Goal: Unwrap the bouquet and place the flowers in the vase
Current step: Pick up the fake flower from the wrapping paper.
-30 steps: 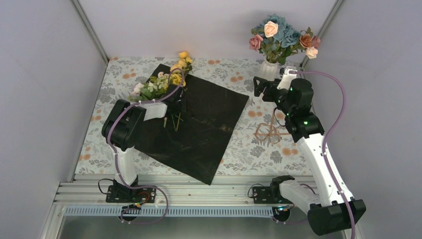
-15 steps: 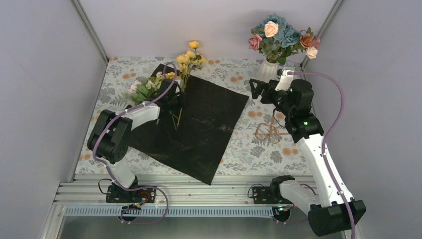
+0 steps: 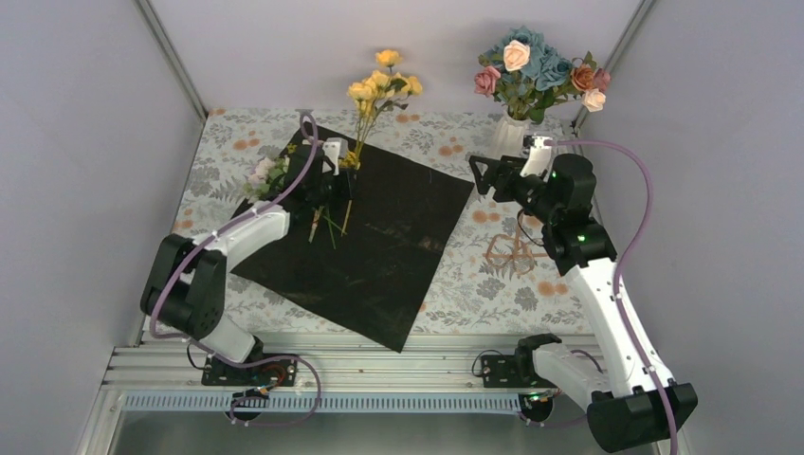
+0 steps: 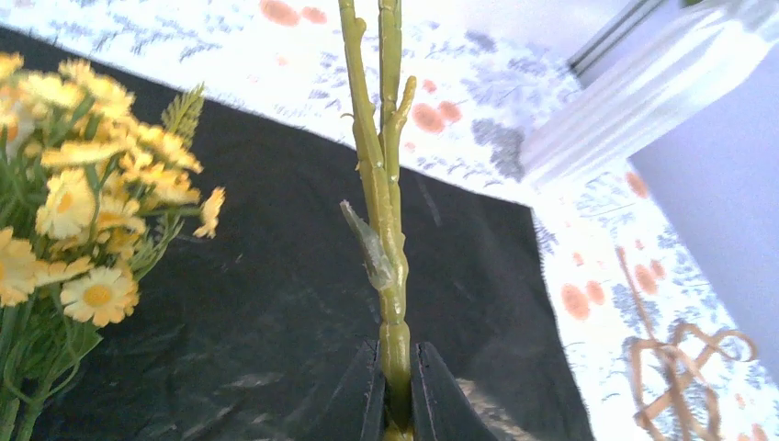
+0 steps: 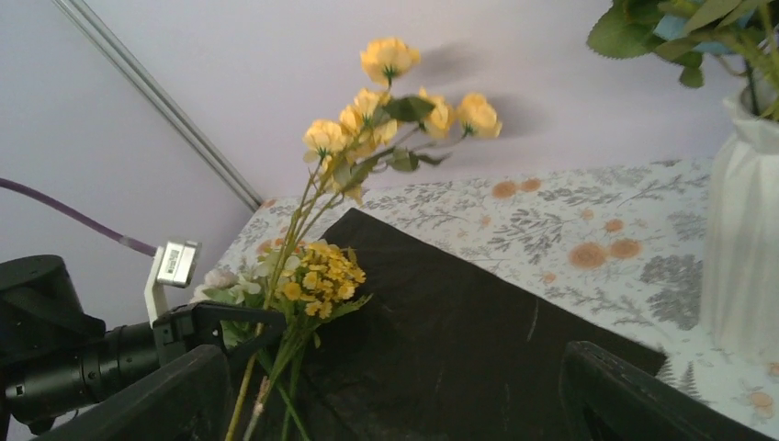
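Black sheet (image 3: 398, 246) is covering the floral tablecloth (image 3: 474, 275) (grey walls (image 3: 85, 142) around); left gripper (image 4: 395, 372) is pinching a flower stem (image 4: 381, 165), right gripper (image 5: 395, 386) gaping empty.

Bright, even light; soft close-up blur

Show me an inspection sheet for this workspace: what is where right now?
Surface: floral-print tablecloth, with a black sheet spread flat on it.
Job's things: vase at far right, already holding blue and pink blooms; loose flowers lie at the sheet's far-left corner.
Clutter: tan twine bow on the cloth, right of the sheet.
Grippers: left gripper shut on a yellow-bloomed stem, blooms up; right gripper open, empty, beside the vase.
Cables: purple cables run along both arms.
Surroundings: pale walls; metal rail at the near edge.
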